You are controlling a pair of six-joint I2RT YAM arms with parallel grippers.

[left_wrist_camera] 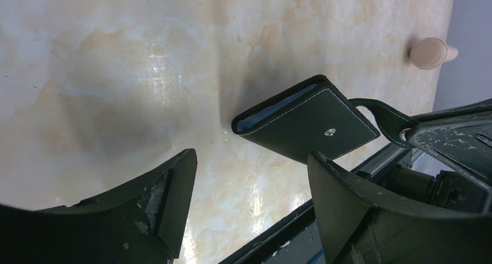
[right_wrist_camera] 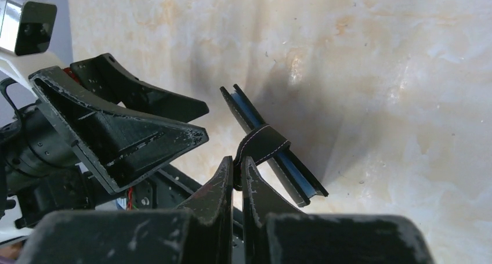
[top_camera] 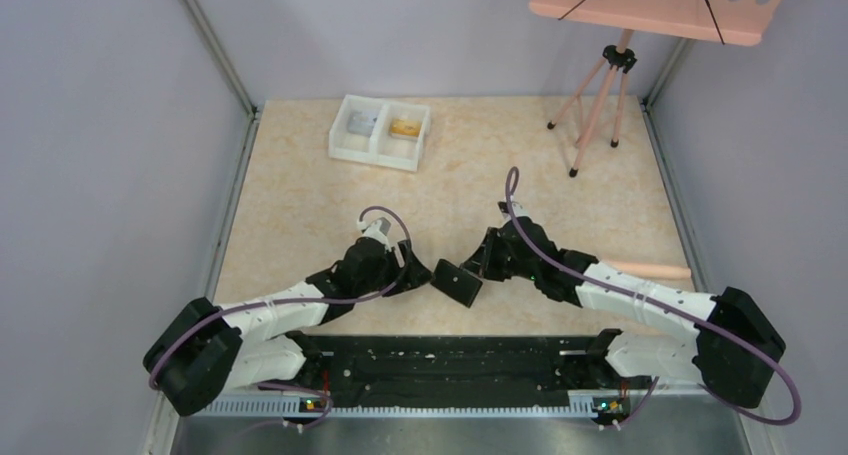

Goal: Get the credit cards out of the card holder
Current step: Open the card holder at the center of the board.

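Right gripper point(right_wrist_camera: 238, 165): jaws pressed together, pinching the short black strap point(right_wrist_camera: 261, 145) of the card holder point(top_camera: 458, 282). The holder hangs from that strap between the two arms, near the front edge of the table point(top_camera: 300, 195). It is tilted, with one long edge lower than the other. Whether its low corner touches the table cannot be told; a dark shadow lies on the surface beside it. In the right wrist view the holder is edge-on, with a blue layer between the two black covers. Whether that is a card or lining, cannot tell. The left wrist view shows a stitched black face with one metal snap. Left gripper point(left_wrist_camera: 249, 159): jaws spread wide, holding nothing, just beside the holder. The open edge of the holder faces away from the gap between the fingers. No contact seen. White two-compartment tray point(top_camera: 372, 158) sits well apart at the far side of the table. An orange-gold card point(top_camera: 405, 128) is in its right compartment and a grey-silver item point(top_camera: 360, 123) in its left. A round wooden peg point(left_wrist_camera: 429, 52) lies on the table at the right. A pink tripod stand point(top_camera: 600, 95) is at the far right corner.
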